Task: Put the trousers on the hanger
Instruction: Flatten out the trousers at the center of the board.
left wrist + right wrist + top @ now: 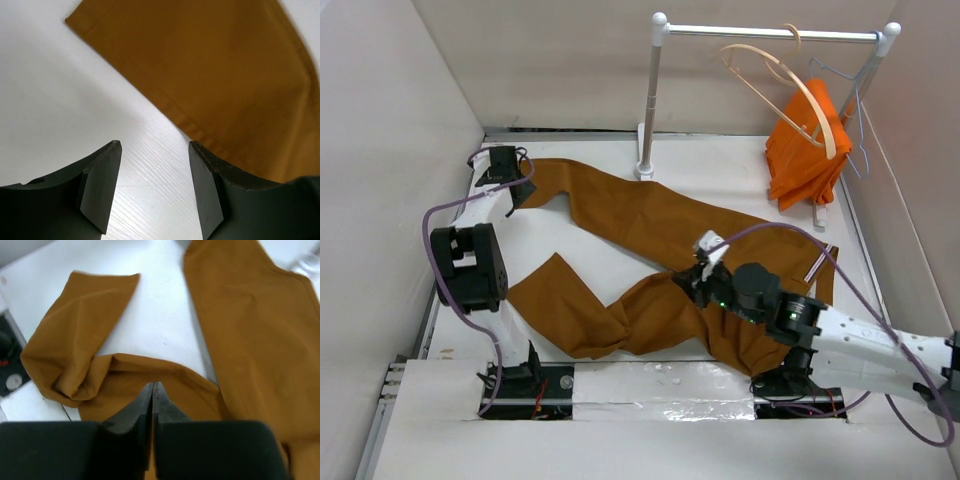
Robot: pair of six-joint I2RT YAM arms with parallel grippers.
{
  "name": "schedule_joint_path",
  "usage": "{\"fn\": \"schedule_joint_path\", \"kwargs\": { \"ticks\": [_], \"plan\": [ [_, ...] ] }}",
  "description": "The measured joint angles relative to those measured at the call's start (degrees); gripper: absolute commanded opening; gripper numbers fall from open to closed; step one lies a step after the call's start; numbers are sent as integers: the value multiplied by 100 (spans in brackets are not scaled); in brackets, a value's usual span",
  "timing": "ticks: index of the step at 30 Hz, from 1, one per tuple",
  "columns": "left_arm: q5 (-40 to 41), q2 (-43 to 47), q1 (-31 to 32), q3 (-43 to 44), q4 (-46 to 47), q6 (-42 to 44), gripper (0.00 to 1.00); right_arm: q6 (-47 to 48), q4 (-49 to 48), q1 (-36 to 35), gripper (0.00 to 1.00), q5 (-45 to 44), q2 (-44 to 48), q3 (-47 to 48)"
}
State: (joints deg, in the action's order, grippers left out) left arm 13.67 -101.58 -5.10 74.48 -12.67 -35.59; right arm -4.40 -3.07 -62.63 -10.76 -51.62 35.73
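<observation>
The rust-brown trousers (650,220) lie spread across the white table, one leg reaching to the far left and the other bent back on itself near the front. The pale wooden hanger (815,100) hangs on the rail at the back right. My left gripper (523,190) is open and empty just above the table beside the far leg's hem (225,75). In the left wrist view (155,145) bare table shows between its fingers. My right gripper (688,278) is well above the nearer leg. In the right wrist view (152,385) it is shut, with the cloth (250,315) beyond its tips.
A bright orange garment (805,150) and a thin wire hanger (850,90) hang on the metal rail (770,33). The rail's post (648,100) stands at the back centre. White walls close in the left, back and right. Cables trail from both arms.
</observation>
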Motion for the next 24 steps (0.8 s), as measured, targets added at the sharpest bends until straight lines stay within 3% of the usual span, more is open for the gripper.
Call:
{"fn": "schedule_joint_path", "kwargs": {
  "ticks": [2,3,6,10,17,20,24],
  "plan": [
    [24,-247,-33,2,-44,-72,54,-264,286,46,36,-352,590,-208],
    [33,-341,-59,2,-74,-103,54,-396,389,155,53,-544,870,-310],
    [7,-396,-24,-42,-44,-181,52,-820,638,833,69,-1051,1541,-684],
    [79,275,533,-544,221,-269,50,-1211,745,2583,70,-997,1687,-1145],
    [435,3283,3141,-2830,1423,-398,50,-1543,702,5523,76,15,669,-1414],
    [728,3683,3821,-3322,1657,-455,50,-1742,595,6314,76,133,538,-1519],
    [1408,3585,4852,-3477,1567,-450,51,-2046,507,6701,76,-190,551,-1576]
  ]
}}
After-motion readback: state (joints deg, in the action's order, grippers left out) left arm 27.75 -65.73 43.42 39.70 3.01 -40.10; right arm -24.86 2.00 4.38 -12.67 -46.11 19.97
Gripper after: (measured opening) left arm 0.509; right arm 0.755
